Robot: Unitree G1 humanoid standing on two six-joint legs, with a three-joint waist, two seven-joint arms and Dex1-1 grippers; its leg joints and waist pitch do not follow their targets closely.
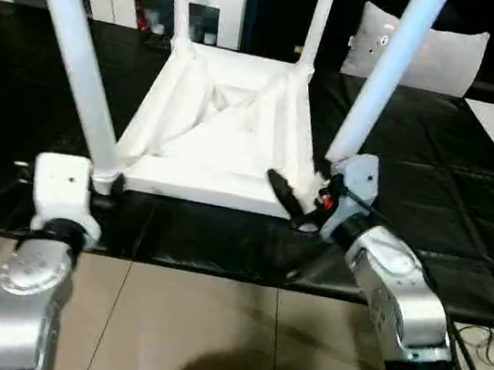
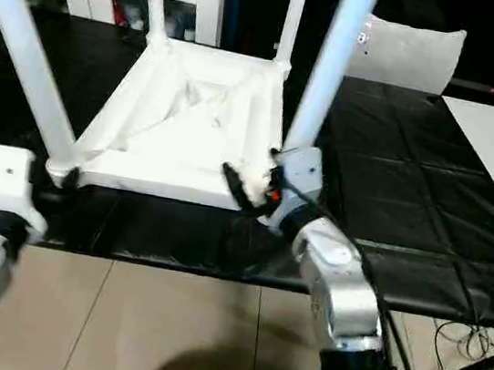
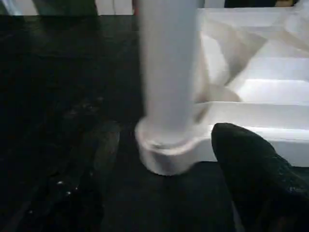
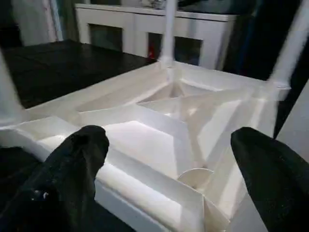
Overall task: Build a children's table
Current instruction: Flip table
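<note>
- My right hand (image 4: 169, 179) is wide open with nothing in it; its two black fingers (image 4: 72, 159) stand either side of the near right corner of the table top (image 1: 227, 127), over the rim.
- My left hand (image 3: 164, 179) is also spread and empty, one finger on each side of the foot of the near left leg (image 1: 77, 51), close to it, though I can't tell whether either one touches.
- The children's table lies upside down on the black worktop (image 1: 432, 174), ribbed hollow underside up, and all four legs rise from its corner sockets.
- I judge it light: thin moulded plastic, hollow between the ribs. The ribs should keep the top stiff, but the long legs will flex and lever on their sockets if I pull high up.
- The surface looks smooth and glossy, so I expect it to slip in a pinch.
- The best hold, to my eye, is low on a leg just above its socket (image 3: 166, 154), or across the rim wall at a corner.
</note>
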